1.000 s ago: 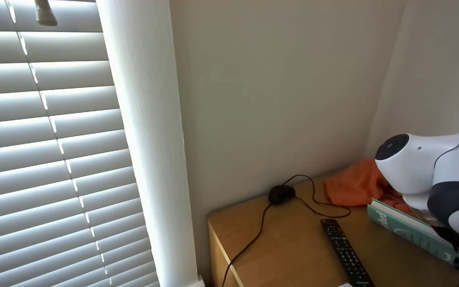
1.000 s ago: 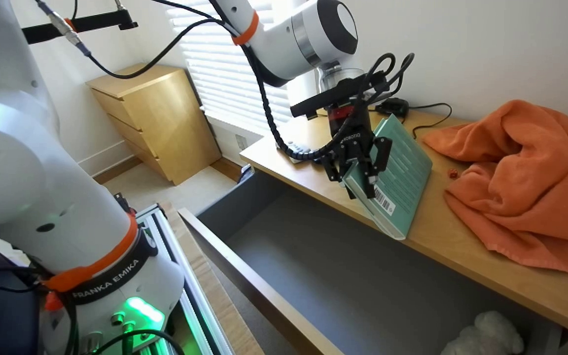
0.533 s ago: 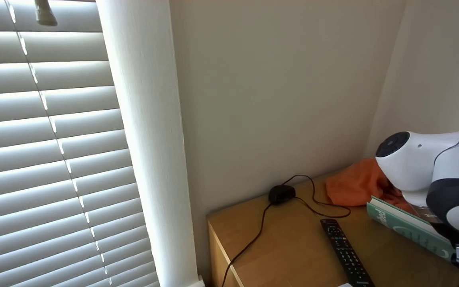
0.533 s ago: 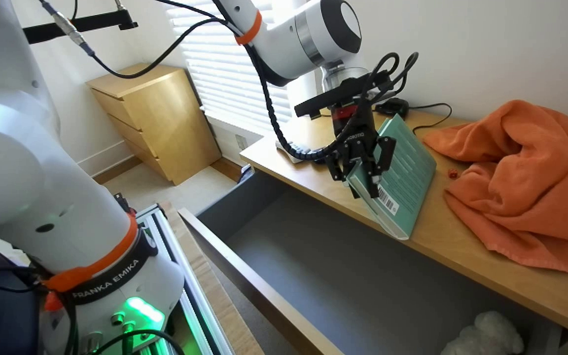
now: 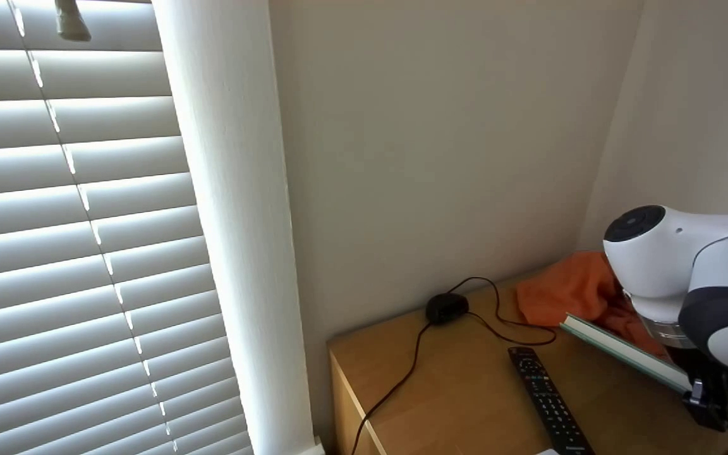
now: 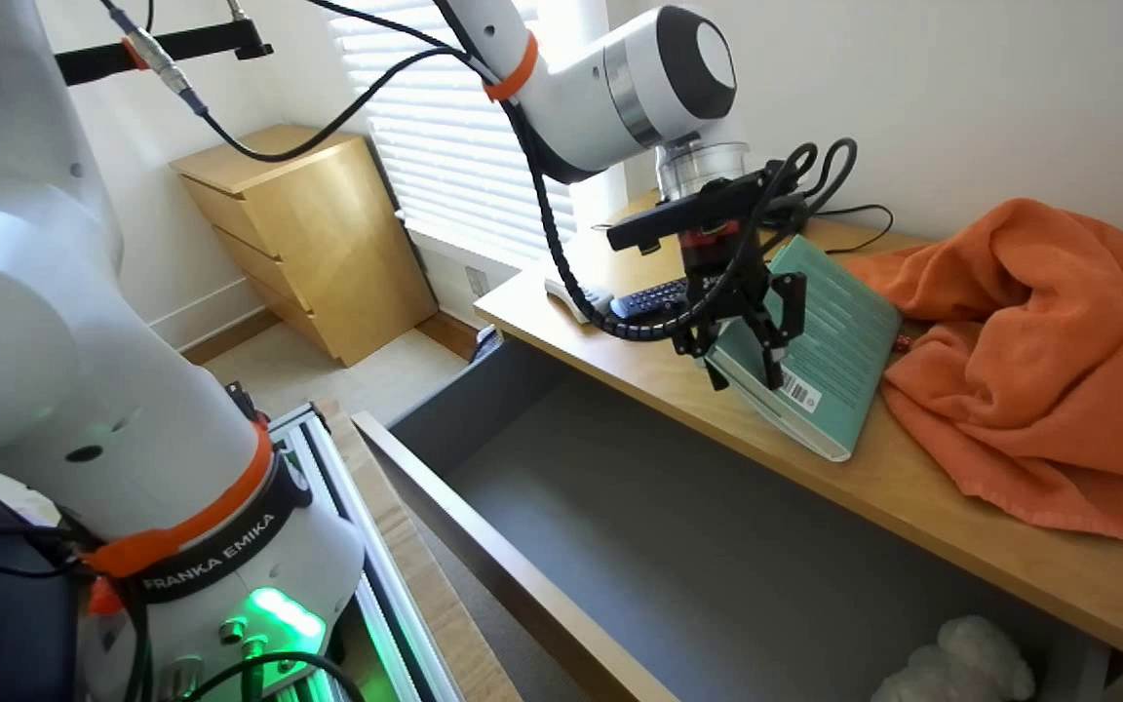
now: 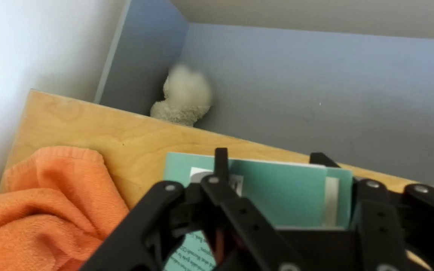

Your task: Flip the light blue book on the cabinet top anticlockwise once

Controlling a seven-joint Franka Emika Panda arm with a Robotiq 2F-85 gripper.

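The light blue-green book (image 6: 844, 341) lies on the cabinet top (image 6: 922, 487) by its front edge, back cover up; I cannot tell if it is fully flat. In an exterior view its pale page edge (image 5: 626, 354) shows. My gripper (image 6: 745, 378) points down over the book's near left side, its fingers spread apart. In the wrist view, one finger of the gripper (image 7: 271, 162) is above the back cover of the book (image 7: 285, 195) near the barcode; the other is past the spine side, its tip partly hidden. The gap looks wider than the book is thick.
An orange towel (image 6: 1039, 361) lies against the book's far side, with a small red object (image 6: 903, 343) between. A remote (image 5: 547, 398) and a black box with a cable (image 5: 446, 308) are on the top. Below is an open drawer (image 6: 620, 526) with a white plush (image 6: 961, 663).
The book has tipped down from a steep lean toward the towel, now touching it. My gripper's fingers have spread apart, and the gripper has moved slightly toward the towel and lower.
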